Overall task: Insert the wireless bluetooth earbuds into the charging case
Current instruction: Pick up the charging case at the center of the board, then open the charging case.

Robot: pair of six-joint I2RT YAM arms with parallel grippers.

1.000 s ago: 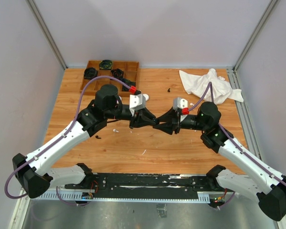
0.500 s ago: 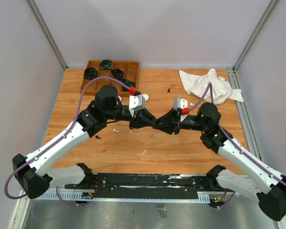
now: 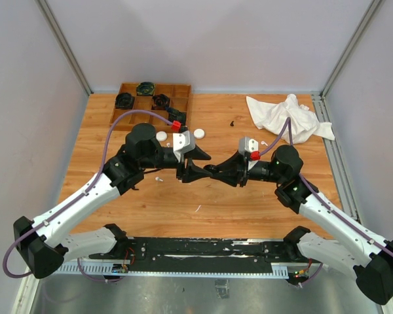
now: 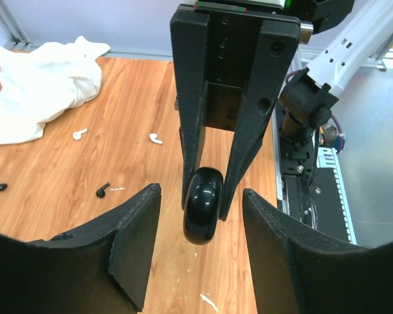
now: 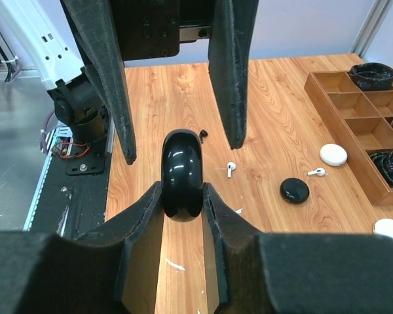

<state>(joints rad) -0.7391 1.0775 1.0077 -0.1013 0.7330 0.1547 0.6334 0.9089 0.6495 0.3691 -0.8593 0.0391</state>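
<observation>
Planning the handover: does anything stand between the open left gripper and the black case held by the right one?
Nothing visible does. The right gripper clamps the black case by its sides; the part protruding past its fingers faces the open left gripper bare.

The left end effector [image 3: 205, 166] and the right end effector [image 3: 219, 171] meet tip to tip above the middle of the wooden worktop [image 3: 249, 206]. Something dark between them may be a charging case [image 3: 212, 169], though it is too small to tell. One white round case [image 3: 162, 136] and another [image 3: 198, 133] lie beside the left wrist, a compartment tray [image 3: 180, 91] sits far left, and a crumpled white cloth [image 3: 285, 116] far right.
</observation>
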